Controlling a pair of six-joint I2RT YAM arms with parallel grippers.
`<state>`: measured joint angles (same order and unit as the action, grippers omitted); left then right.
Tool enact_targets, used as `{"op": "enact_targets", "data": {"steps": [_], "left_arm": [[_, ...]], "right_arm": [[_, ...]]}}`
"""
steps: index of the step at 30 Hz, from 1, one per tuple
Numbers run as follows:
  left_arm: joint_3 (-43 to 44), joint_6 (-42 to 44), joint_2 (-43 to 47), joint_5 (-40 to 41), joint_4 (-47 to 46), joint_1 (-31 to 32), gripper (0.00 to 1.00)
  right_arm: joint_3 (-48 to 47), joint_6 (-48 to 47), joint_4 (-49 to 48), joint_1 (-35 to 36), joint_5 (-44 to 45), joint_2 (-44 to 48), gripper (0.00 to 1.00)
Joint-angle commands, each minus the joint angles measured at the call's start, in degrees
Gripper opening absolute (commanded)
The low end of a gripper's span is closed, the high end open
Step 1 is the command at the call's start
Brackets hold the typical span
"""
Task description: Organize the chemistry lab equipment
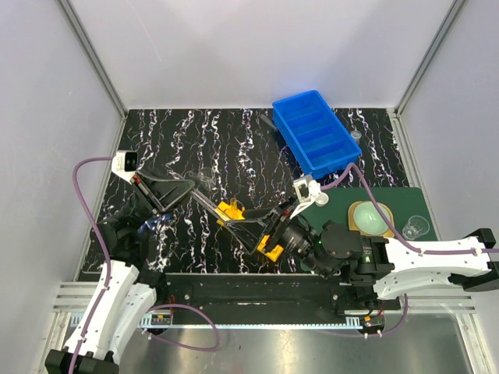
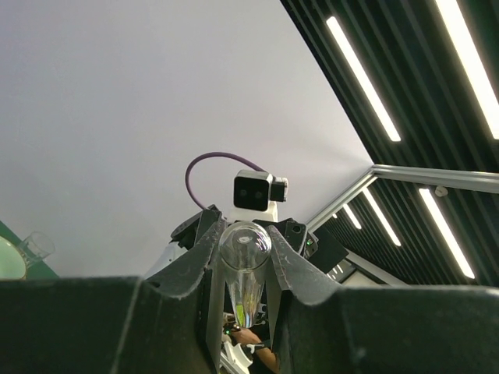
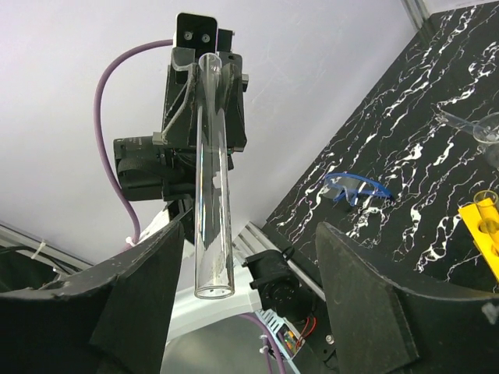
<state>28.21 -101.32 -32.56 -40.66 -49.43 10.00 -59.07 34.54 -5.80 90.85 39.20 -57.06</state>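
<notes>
Looks to be mid hand-over of one test tube (image 3: 212,195), raised between the two arms and, it seems, clear of the table (image 1: 195,140). Grips it in the left gripper (image 3: 204,70), clenched on the rounded closed end, open mouth pointing toward the right wrist. Shows the right gripper (image 3: 251,234) spread wide, one finger on each side of the tube's mouth, touching neither wall. From above, finds the yellow rack (image 1: 231,210) near the middle of the table, partly hidden under the right arm's fingers; the blue divided bin (image 1: 316,132) at the far right, well apart; a small beaker (image 1: 415,227) at the near right on the dark green mat (image 1: 405,199). Cannot tell whether any rack hole is filled. Next, probably: close the right fingers on the glass near its mouth, only then release the left, turn the tube closed end down and lower it into a rack hole. Calls for a square, light squeeze, smooth round glass being apt to slip or crack
</notes>
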Motion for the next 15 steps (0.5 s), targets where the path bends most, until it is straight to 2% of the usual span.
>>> {"op": "enact_targets", "data": {"steps": [1,13,15], "left_arm": [[-0.35,-3.01,-1.28,2.52,-10.24,-0.33,0.00],[-0.69,-3.62,-2.51,2.78,-13.41,-0.42,0.00],[-0.78,-3.62,-2.60,3.05,-13.94,-0.42,0.00]], "right_arm": [[-3.42,0.61,-3.51,0.12,-1.41,-0.69,0.73],[-5.00,0.79,-3.60,0.12,-2.72,-2.27,0.52],[-5.35,0.96,-3.60,0.12,-2.99,-2.71,0.51]]}}
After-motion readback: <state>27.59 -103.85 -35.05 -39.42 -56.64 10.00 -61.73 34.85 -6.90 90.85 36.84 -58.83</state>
